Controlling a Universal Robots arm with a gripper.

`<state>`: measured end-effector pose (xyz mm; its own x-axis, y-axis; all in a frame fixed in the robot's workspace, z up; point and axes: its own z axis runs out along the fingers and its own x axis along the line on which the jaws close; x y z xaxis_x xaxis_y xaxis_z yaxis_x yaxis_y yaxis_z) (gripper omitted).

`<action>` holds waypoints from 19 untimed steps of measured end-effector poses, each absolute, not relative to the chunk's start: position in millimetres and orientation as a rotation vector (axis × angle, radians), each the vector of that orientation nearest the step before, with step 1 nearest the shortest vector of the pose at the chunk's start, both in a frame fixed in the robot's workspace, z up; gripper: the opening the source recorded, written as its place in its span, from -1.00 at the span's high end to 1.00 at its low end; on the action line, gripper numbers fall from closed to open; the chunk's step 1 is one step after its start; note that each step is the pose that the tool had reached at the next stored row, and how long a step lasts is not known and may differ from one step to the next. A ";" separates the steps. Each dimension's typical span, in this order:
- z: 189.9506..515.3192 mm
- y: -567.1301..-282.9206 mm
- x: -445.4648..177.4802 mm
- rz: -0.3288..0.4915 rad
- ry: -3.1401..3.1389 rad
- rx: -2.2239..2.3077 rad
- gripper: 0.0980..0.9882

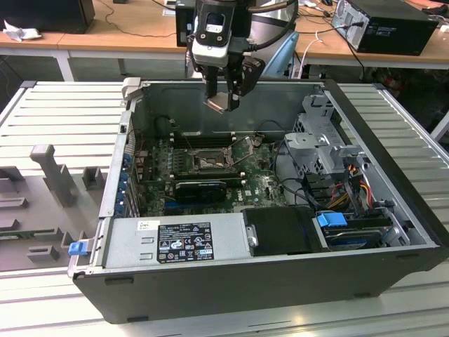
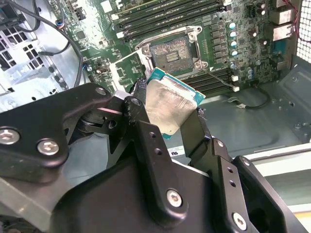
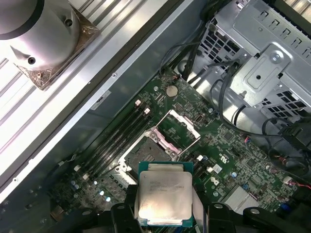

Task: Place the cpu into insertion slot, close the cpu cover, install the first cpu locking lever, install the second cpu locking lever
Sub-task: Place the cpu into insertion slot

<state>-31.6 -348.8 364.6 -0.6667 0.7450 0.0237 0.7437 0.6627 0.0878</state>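
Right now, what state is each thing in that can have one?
tool: shut on the cpu.
cpu: held in the air, not seated.
insertion slot: empty, uncovered.
cpu cover: swung up, open.
computer case: lying on its side, panel off.

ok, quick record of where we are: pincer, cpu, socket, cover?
pincer: shut on the cpu, over the open computer case
cpu: gripped at its edges, metal face showing, above the motherboard, not seated
insertion slot: empty, dark centre exposed
cpu cover: swung open beside the slot
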 end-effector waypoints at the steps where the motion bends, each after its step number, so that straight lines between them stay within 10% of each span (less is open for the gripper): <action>1: 364.6 -348.8 -31.6 0.140 2.843 1.293 0.03; 19: 364.1 -348.8 -31.7 0.138 2.754 1.462 0.03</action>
<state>-31.7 -348.8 364.1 -0.5612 0.8273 0.0237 0.8255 0.5575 0.0878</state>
